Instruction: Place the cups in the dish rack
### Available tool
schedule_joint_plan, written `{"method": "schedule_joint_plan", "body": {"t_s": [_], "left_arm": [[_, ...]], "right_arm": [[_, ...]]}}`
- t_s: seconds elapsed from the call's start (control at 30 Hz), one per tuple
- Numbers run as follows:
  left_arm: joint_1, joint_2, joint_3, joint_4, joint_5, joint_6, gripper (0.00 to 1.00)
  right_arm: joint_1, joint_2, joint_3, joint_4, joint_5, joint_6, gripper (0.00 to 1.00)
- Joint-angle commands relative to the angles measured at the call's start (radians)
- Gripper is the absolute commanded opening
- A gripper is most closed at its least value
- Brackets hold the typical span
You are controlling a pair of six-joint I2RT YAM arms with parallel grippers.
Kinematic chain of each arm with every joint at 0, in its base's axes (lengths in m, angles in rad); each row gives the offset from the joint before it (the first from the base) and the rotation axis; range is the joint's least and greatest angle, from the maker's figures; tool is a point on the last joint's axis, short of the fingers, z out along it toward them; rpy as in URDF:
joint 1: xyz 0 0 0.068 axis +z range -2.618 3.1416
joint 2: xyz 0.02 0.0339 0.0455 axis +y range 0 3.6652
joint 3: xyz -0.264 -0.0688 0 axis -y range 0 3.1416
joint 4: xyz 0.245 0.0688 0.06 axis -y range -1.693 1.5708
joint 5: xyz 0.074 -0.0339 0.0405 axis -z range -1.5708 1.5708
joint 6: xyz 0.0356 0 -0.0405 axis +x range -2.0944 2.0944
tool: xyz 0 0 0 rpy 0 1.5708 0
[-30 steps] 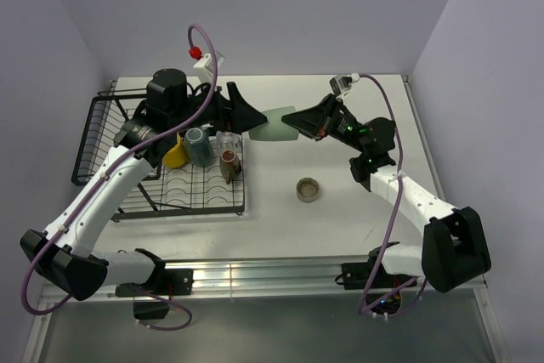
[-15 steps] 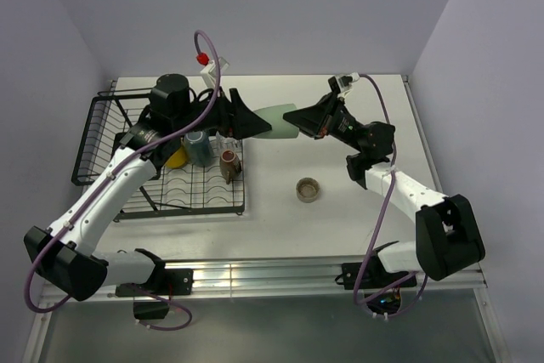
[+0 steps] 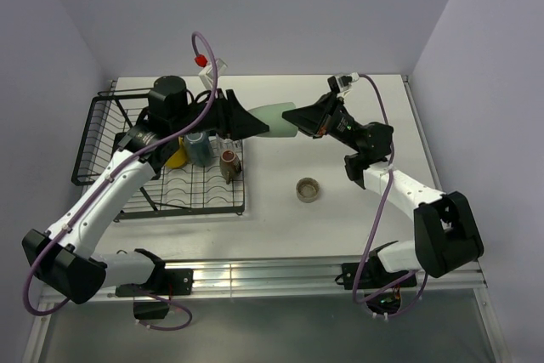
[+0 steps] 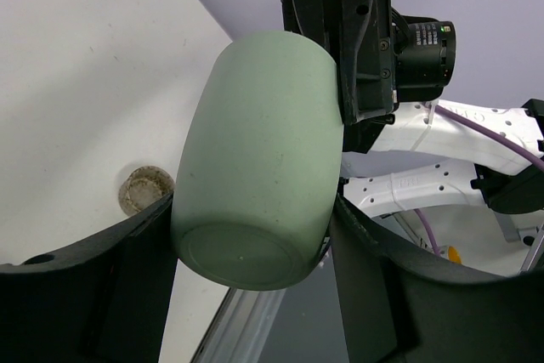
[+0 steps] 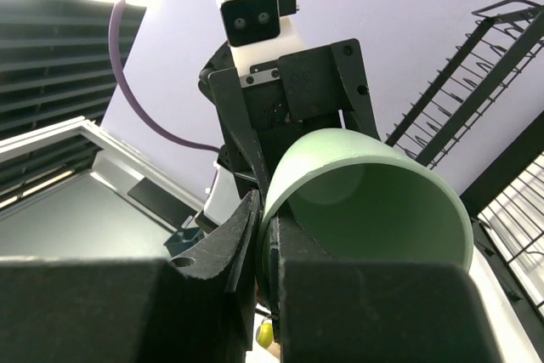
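The pale green tumbler (image 3: 276, 119) hangs in the air between both arms, lying on its side. My right gripper (image 3: 295, 121) is shut on its rim (image 5: 382, 201), one finger inside and one outside. My left gripper (image 3: 253, 123) is closed on the tumbler, its fingers gripping the sides near the base (image 4: 263, 150). The black wire dish rack (image 3: 183, 195) holds a yellow mug (image 3: 176, 156), a grey mug (image 3: 198, 146), a clear glass (image 3: 226, 140) and a dark cup with a brownish mouth (image 3: 230, 163). A beige-brown cup (image 3: 308, 189) stands on the table.
The rack's raised basket (image 3: 92, 138) is at the far left, partly under my left arm. The white table (image 3: 357, 210) ends at walls behind and at the right. A metal rail (image 3: 272, 274) runs along the near edge.
My left gripper has moved right, and its fingers have now closed on the tumbler's base. My right gripper has stayed in place and still holds the tumbler.
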Motion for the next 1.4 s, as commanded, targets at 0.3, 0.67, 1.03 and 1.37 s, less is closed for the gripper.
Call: {"method": "schedule_joint_plan", "body": {"t_s": [0.3, 0.67, 1.03, 1.37], "left_arm": [[-0.003, -0.023, 0.095, -0.092, -0.039, 0.056, 0.0], [0.035, -0.035, 0.163, -0.214, -0.082, 0.107, 0.0], [0.046, 0.068, 0.459, -0.726, -0.422, 0.328, 0.0], [-0.054, 0.08, 0.397, -0.881, -0.85, 0.26, 0.0]], "right_arm": [[0.02, -0.057, 0.005, -0.08, 0.044, -0.144, 0.29], [-0.006, -0.216, -0.032, -0.441, 0.15, -0.343, 0.47], [-0.025, -0.372, 0.067, -1.084, 0.358, -0.68, 0.5], [-0.023, -0.378, 0.087, -1.248, 0.389, -0.809, 0.5]]}}
